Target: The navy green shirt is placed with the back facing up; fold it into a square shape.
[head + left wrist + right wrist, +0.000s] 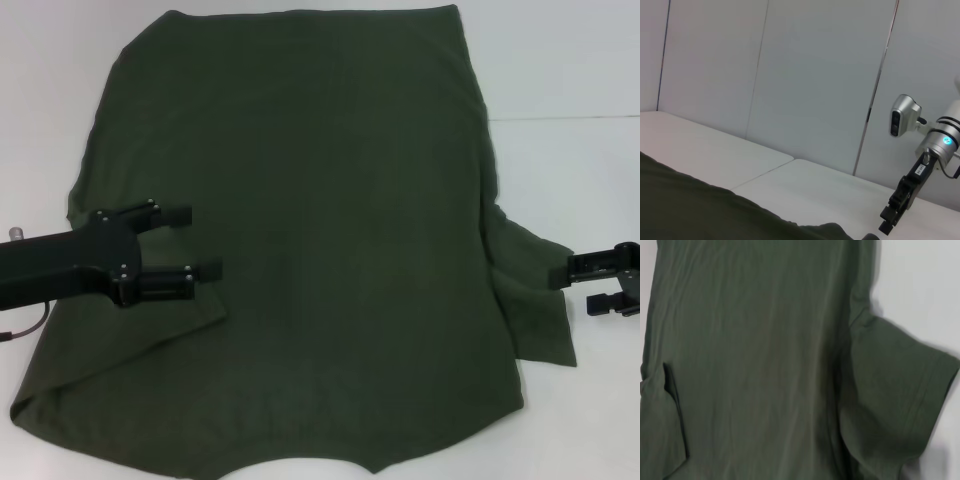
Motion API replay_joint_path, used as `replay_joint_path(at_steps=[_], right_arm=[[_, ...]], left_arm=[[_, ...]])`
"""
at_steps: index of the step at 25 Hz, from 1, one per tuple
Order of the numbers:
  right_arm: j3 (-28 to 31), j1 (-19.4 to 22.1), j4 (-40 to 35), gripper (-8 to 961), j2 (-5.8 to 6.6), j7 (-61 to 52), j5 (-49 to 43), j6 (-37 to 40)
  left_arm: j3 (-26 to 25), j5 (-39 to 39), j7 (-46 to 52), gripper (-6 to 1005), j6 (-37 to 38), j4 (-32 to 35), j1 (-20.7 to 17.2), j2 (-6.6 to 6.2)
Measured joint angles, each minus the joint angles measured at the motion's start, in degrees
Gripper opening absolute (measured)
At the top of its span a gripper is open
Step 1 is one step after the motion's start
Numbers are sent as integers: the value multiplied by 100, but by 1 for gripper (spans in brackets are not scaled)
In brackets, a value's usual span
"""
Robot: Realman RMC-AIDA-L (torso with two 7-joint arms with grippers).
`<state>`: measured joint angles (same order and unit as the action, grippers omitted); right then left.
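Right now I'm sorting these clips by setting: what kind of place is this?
Probably a lab or test cell: a bare white table, plain pale wall panels, and a dark olive-green cotton shirt between the left gripper and right gripper.

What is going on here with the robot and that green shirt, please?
A two-armed robot is folding the shirt, which lies plain side up on the white table. The left sleeve is already folded in over the body, and the left tool hovers open above that fold. The right tool is open at the edge of the right sleeve, which is spread outwards.
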<state>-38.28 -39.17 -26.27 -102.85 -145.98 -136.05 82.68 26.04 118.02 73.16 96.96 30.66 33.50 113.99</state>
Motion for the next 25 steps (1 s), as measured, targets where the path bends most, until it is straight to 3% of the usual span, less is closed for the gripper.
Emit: replay_joint_path(at_steps=[13, 25], right_arm=[[-57, -71, 123, 878, -212, 170, 6, -395], [-82, -97, 91, 878, -289, 415, 18, -465]], left_arm=[[-3, 43, 31, 949, -11, 20, 5, -26], [-30, 12, 55, 949, -10, 20, -40, -17]])
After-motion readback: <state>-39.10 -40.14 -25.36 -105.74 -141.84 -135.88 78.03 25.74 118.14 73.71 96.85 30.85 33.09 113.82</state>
